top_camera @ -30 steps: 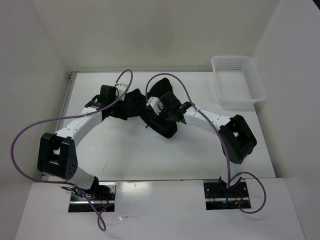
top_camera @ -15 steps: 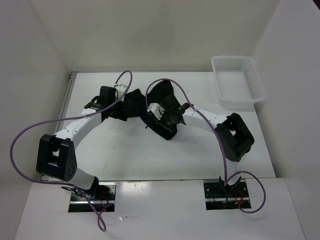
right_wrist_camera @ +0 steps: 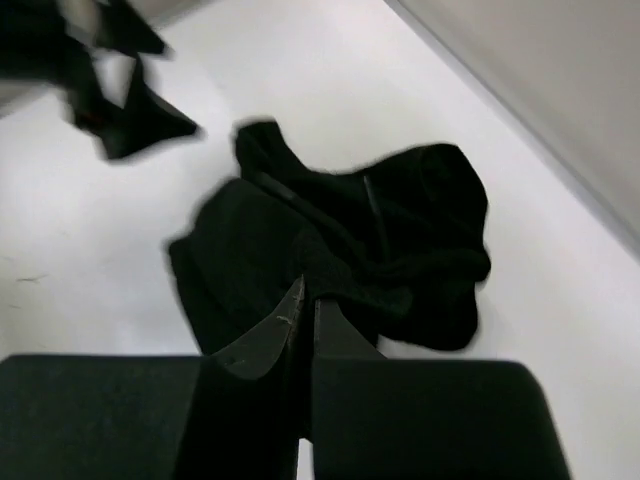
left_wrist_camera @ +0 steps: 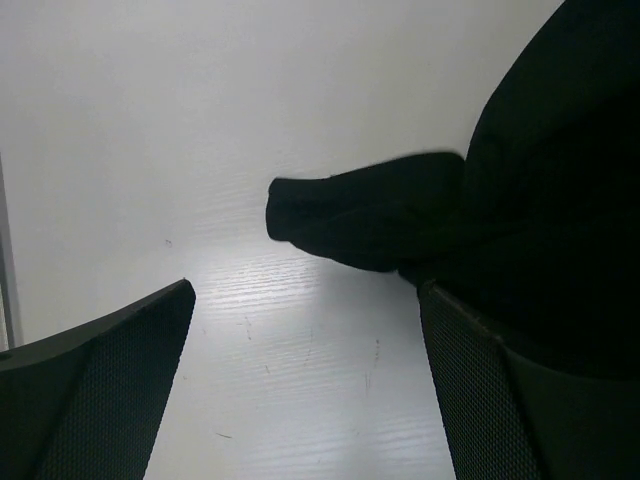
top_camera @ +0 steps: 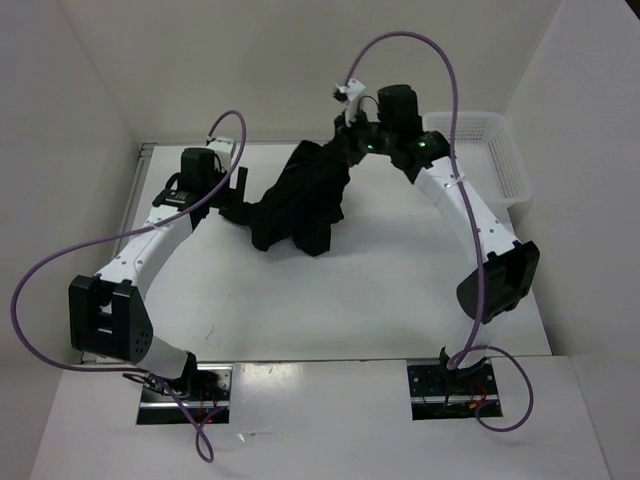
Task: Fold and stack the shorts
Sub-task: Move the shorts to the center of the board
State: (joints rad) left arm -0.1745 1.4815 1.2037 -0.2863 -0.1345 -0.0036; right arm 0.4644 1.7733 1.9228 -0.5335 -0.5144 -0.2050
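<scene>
The black shorts [top_camera: 298, 205] hang in a crumpled drape, their upper end lifted at the back middle of the table and the rest trailing down to the left. My right gripper [top_camera: 346, 150] is shut on that raised end; in the right wrist view its closed jaws [right_wrist_camera: 308, 298] pinch a fold of the shorts [right_wrist_camera: 390, 235], which dangle below. My left gripper [top_camera: 232, 196] stands open well above the cloth's left end. In the left wrist view its fingers [left_wrist_camera: 305, 290] frame bare table, with a lobe of the shorts [left_wrist_camera: 370, 215] just ahead and cloth against the right finger.
A white mesh basket [top_camera: 515, 170] stands at the back right, partly behind the right arm. White walls close in the table at the left, back and right. Purple cables loop over both arms.
My right gripper closed on the shorts, then swung up and toward the back, pulling the cloth into a raised drape. The left arm shifted slightly left and back, still open.
</scene>
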